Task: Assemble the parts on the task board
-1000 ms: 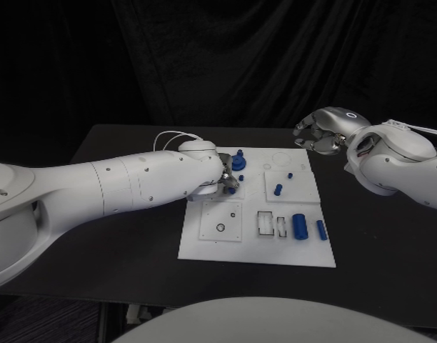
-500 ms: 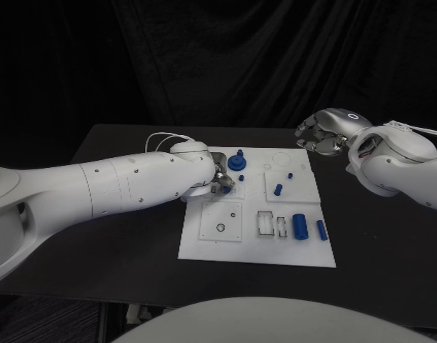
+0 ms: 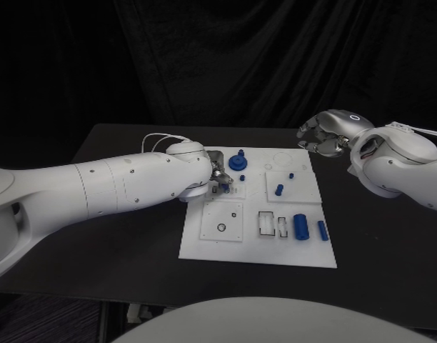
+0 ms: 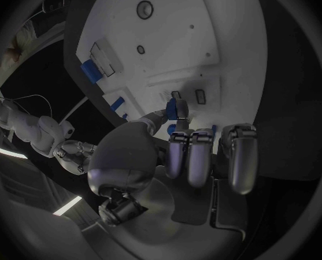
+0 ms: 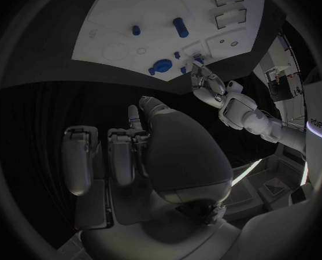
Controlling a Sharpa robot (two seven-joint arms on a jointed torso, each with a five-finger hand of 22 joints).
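Note:
The white task board (image 3: 241, 246) lies mid-table. My left hand (image 3: 216, 179) hovers low over its back left part and pinches a small blue part (image 4: 177, 106) between thumb and a finger, the other fingers (image 4: 192, 156) curled beside it. A blue knob-shaped part (image 3: 238, 162) stands just right of that hand. A blue peg (image 3: 278, 189), a tiny blue piece (image 3: 290, 175), a thick blue cylinder (image 3: 300, 226) and a slimmer one (image 3: 321, 229) sit on the board's right side. My right hand (image 3: 323, 136) hangs above the board's back right corner, fingers curled in, holding nothing.
Rectangular slots (image 3: 273, 224) and a round hole (image 3: 220, 228) mark the board's front half. Black table (image 3: 126, 236) surrounds the board. In the right wrist view the knob (image 5: 161, 66) and my left hand (image 5: 204, 84) lie beyond my curled fingers (image 5: 121, 153).
My left hand has shifted slightly left and back from the knob, still over the board's back left. The right hand has edged a little to the right.

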